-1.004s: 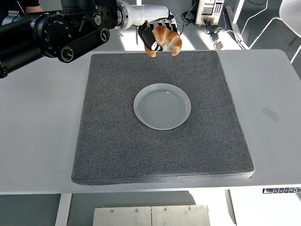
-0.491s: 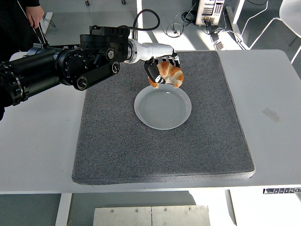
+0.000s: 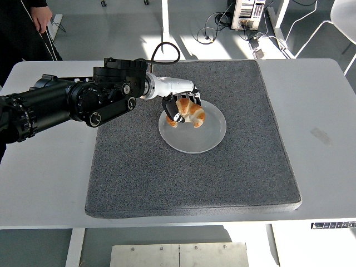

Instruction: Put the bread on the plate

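The bread (image 3: 190,112), a golden-brown croissant, hangs low over the upper left part of the white plate (image 3: 206,136), which sits in the middle of the grey mat. My left hand (image 3: 181,108) is shut on the croissant, its black fingers curled around the croissant's left side. Whether the croissant touches the plate I cannot tell. The left arm reaches in from the left edge across the mat. My right arm is out of view.
The dark grey foam mat (image 3: 189,183) covers the middle of the white table (image 3: 322,139). A person's hand (image 3: 41,16) and dark clothing show at the top left, behind the table. Cables and a chair lie on the floor beyond the far edge.
My left hand has carried the croissant from above the mat's far edge toward me and down, to just over the plate's upper left part. The arm has swung lower across the table.
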Robot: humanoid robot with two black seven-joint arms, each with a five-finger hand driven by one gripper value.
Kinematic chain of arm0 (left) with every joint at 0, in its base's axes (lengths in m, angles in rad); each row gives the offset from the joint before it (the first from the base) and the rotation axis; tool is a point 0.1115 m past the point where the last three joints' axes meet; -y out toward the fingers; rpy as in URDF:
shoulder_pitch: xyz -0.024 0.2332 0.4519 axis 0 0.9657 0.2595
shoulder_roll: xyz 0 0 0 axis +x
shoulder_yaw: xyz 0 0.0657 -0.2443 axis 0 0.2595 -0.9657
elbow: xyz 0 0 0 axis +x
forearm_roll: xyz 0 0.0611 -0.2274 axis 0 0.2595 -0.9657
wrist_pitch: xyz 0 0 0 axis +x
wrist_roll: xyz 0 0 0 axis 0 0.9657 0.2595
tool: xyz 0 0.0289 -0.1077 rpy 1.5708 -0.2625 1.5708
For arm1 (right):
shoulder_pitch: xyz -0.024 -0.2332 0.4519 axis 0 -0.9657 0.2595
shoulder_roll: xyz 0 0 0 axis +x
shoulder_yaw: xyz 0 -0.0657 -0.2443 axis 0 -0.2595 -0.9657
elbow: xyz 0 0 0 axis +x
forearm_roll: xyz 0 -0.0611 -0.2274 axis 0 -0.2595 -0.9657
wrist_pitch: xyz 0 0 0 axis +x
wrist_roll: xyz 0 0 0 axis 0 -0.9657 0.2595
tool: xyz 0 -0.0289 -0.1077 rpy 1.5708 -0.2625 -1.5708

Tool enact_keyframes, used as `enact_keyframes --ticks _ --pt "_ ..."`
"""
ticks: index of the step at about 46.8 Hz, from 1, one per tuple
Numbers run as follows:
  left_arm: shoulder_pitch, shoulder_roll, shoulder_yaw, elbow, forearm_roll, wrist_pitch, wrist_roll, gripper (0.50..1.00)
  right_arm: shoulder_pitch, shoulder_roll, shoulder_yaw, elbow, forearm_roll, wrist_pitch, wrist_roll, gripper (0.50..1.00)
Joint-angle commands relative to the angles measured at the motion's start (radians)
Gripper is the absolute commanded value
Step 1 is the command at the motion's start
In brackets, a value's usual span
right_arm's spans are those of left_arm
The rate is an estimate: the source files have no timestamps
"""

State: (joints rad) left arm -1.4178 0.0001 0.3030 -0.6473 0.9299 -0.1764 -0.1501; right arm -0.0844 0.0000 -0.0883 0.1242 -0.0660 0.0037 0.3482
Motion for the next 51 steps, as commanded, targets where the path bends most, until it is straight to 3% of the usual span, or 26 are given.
enact_keyframes --ticks 1,25,26,28,31,38,44,51 --pt "0.008 0.000 0.001 -0.002 0.006 0.000 0.000 0.500 0.000 0.000 -0.001 0.002 0.000 0.001 0.000 1.000" --pt "0.014 0.000 0.002 -0.005 0.009 -0.006 0.004 0.500 0.000 0.000 -0.001 0.002 0.000 -0.001 0.000 1.000" --pt "0.014 0.000 0.001 -0.003 0.009 -0.006 0.004 0.520 0.000 0.000 0.001 0.002 0.000 -0.001 0.000 1.000" --pt "0.014 0.000 0.001 -0.003 0.007 -0.006 0.004 0.646 0.000 0.000 -0.001 0.002 0.000 -0.001 0.000 1.000" --pt "0.014 0.000 0.001 -0.003 0.006 -0.008 0.007 0.760 0.000 0.000 0.001 0.002 0.000 -0.001 0.000 1.000" --pt "0.013 0.000 0.001 -0.003 0.004 -0.011 0.012 0.828 0.000 0.000 0.001 0.002 0.000 -0.001 0.000 1.000" --pt "0.013 0.000 -0.001 -0.003 -0.002 -0.011 0.032 0.930 -0.002 0.000 0.001 0.002 0.000 -0.001 0.000 1.000" --pt "0.007 0.000 -0.004 -0.005 -0.006 -0.011 0.040 0.974 0.000 0.000 -0.001 0.002 0.000 -0.001 0.000 1.000"
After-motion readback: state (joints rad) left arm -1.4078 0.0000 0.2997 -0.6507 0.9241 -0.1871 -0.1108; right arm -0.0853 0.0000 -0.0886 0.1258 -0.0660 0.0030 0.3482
